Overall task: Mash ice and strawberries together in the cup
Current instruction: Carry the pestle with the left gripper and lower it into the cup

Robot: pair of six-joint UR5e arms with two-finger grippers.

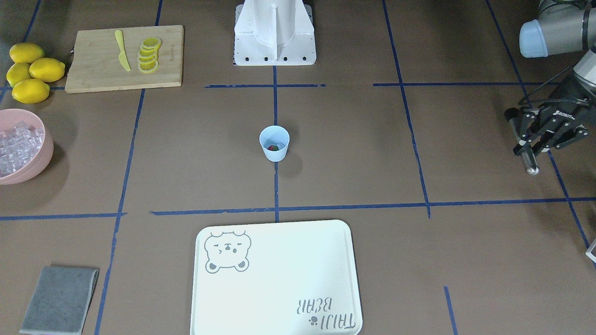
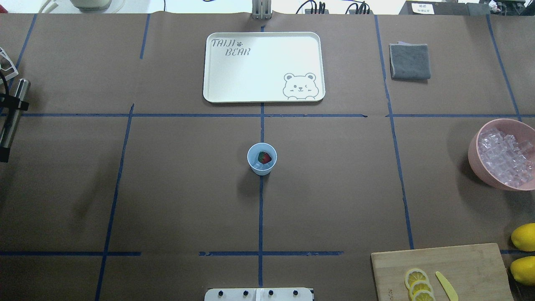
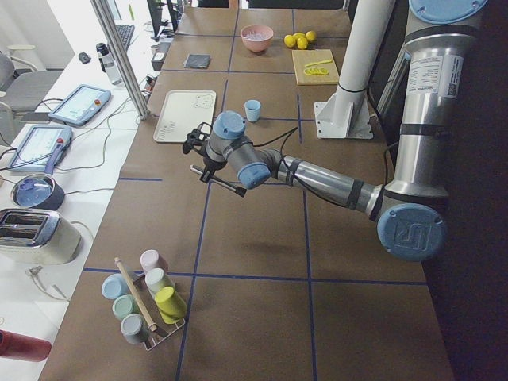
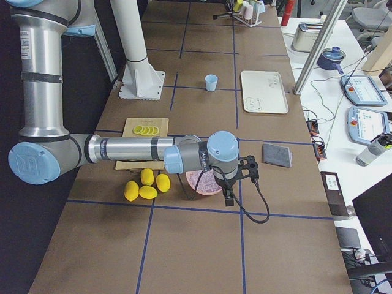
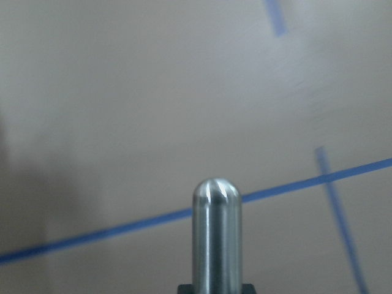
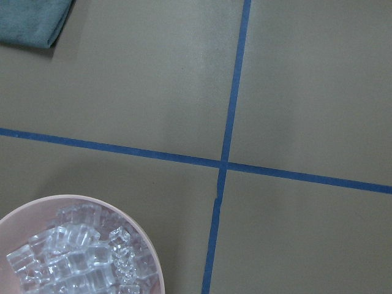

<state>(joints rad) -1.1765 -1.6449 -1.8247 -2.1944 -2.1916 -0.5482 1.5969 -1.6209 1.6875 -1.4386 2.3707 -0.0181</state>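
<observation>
Cup (image 2: 261,159), pale blue, stands upright at the middle of the worktop (image 2: 175,188), on the central blue tape line (image 2: 260,217), well apart from both my hands. 1 strawberry (image 2: 264,157) lies inside it; the pale bits beside the berry I cannot identify with certainty. Ice cubes (image 2: 503,156) fill the pink bowl (image 2: 475,165) at the worktop's right edge. My left hand (image 1: 527,142) hangs above the worktop's left side, fingers closed around a metal rod (image 1: 531,163) whose rounded end points away from my base. My right hand (image 4: 231,195) hangs beside the pink bowl, open. White tray (image 2: 263,67) lies beyond the cup.
</observation>
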